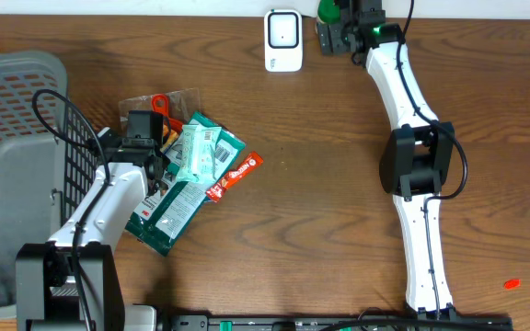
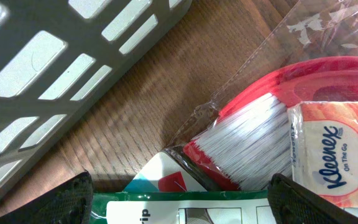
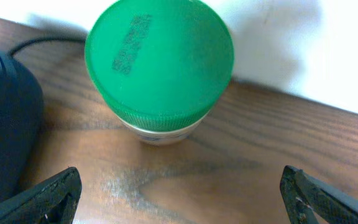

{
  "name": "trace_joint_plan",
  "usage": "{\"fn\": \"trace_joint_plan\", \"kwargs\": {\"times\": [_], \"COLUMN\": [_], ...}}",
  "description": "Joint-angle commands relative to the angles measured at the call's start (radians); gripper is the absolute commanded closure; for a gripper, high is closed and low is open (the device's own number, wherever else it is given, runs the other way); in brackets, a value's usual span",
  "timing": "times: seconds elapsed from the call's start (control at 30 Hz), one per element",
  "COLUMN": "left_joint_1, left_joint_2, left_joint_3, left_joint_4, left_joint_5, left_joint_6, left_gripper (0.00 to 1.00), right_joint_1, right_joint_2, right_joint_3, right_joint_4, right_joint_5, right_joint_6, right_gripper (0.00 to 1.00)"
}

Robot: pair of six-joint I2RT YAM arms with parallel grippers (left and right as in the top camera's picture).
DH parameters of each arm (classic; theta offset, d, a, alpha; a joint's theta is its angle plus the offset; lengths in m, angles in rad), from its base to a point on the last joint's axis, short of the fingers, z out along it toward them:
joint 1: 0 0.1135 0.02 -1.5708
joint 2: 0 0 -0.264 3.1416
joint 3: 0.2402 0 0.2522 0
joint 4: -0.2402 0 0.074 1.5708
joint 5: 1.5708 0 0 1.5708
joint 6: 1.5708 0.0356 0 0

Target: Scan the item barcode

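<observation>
A white barcode scanner (image 1: pixel 283 39) stands at the table's far edge. Right of it is a jar with a green lid (image 1: pixel 328 9) (image 3: pixel 159 59), upright against the white wall, with a dark printed patch on the lid. My right gripper (image 1: pixel 340 33) (image 3: pixel 182 196) is just in front of the jar, open wide with only bare wood between its fingers. My left gripper (image 1: pixel 145 138) (image 2: pixel 182 202) is open over a pile of packets. One of its fingers is over a green and white packet (image 2: pixel 185 208) (image 1: pixel 168 207).
The pile also holds a red brush in a clear wrapper (image 2: pixel 260 118), a Kleenex pack (image 2: pixel 337 155) and a mint packet (image 1: pixel 205 152). A grey basket (image 1: pixel 7 138) (image 2: pixel 73 68) fills the left edge. A dark rounded object with a cable (image 3: pixel 5 118) lies left of the jar.
</observation>
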Motion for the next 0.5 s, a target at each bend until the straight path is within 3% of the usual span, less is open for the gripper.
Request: {"fn": "trace_joint_plan", "kwargs": {"times": [0.0, 0.47], "left_joint_1": [0.006, 0.006], "left_joint_2": [0.013, 0.013], "left_joint_3": [-0.007, -0.007], "left_joint_4": [0.001, 0.001], "left_joint_5": [-0.010, -0.010], "left_joint_6": [-0.019, -0.019], "left_gripper": [0.11, 0.11], "right_joint_1": [0.019, 0.031], "right_joint_2": [0.011, 0.074], "right_joint_3": [0.012, 0.012], "right_joint_4": [0.019, 0.182], "right_joint_5": [-0.001, 0.012], "right_joint_6": [0.051, 0.110], "right_gripper": [0.01, 0.01]}}
